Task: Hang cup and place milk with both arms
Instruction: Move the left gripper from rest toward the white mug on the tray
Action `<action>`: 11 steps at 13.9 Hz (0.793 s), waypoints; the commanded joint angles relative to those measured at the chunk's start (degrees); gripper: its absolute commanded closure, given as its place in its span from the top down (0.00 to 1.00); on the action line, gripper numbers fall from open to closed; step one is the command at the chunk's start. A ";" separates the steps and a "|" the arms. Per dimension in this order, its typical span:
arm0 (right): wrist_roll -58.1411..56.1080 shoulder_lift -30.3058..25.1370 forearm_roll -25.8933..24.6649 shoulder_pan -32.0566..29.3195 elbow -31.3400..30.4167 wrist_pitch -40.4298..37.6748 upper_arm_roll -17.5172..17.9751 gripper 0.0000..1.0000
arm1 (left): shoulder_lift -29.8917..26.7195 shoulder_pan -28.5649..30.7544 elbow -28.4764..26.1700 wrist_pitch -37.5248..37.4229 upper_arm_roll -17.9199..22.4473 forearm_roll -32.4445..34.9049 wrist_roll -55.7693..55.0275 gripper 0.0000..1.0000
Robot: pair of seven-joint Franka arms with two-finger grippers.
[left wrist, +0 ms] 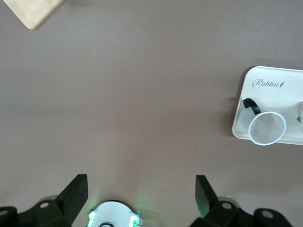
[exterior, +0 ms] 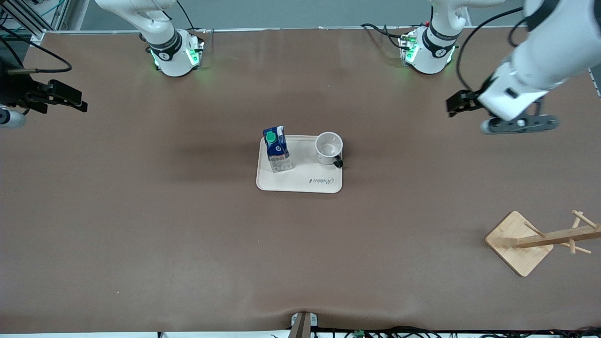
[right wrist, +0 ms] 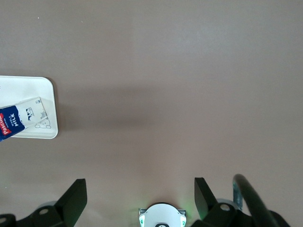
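Observation:
The white cup (exterior: 329, 148) with a black handle stands upright on a cream tray (exterior: 299, 184) at the table's middle. The dark blue milk (exterior: 277, 150) with a green cap stands on the same tray, beside the cup toward the right arm's end. My left gripper (exterior: 454, 105) is open and empty, up over bare table near the left arm's end. My right gripper (exterior: 75, 99) is open and empty, up over the table's right-arm end. The left wrist view shows the open left gripper (left wrist: 142, 194), the cup (left wrist: 267, 127) and the tray (left wrist: 265, 90). The right wrist view shows the open right gripper (right wrist: 140, 196) and the milk (right wrist: 21, 120).
A wooden mug rack (exterior: 521, 241) with pegs stands on a square base near the left arm's end, nearer to the front camera than the tray. Its base corner shows in the left wrist view (left wrist: 35, 12). Brown table surface (exterior: 164, 225) lies all round the tray.

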 commanded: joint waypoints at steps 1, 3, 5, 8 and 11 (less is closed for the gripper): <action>0.55 0.39 0.25 0.22 0.68 -0.76 -0.13 1.00 | -0.61 0.02 -5.06 5.64 -4.22 -0.74 -8.45 1.00; 0.55 0.48 0.25 0.30 0.59 -0.67 -0.13 1.00 | -0.09 0.20 -9.19 10.83 -7.12 -0.74 -15.05 1.00; 0.55 1.88 0.33 0.65 0.15 -1.19 -0.04 1.00 | 0.09 0.20 -13.06 16.10 -8.89 -0.74 -17.88 1.00; 0.63 2.32 2.77 0.66 -0.20 -1.37 -0.04 1.00 | 0.18 0.20 -17.02 20.68 -12.49 -0.74 -25.25 1.00; 0.54 5.14 7.79 -0.22 -0.55 -2.07 -0.04 1.00 | 1.23 0.02 -20.09 24.81 -15.21 -0.57 -30.79 1.00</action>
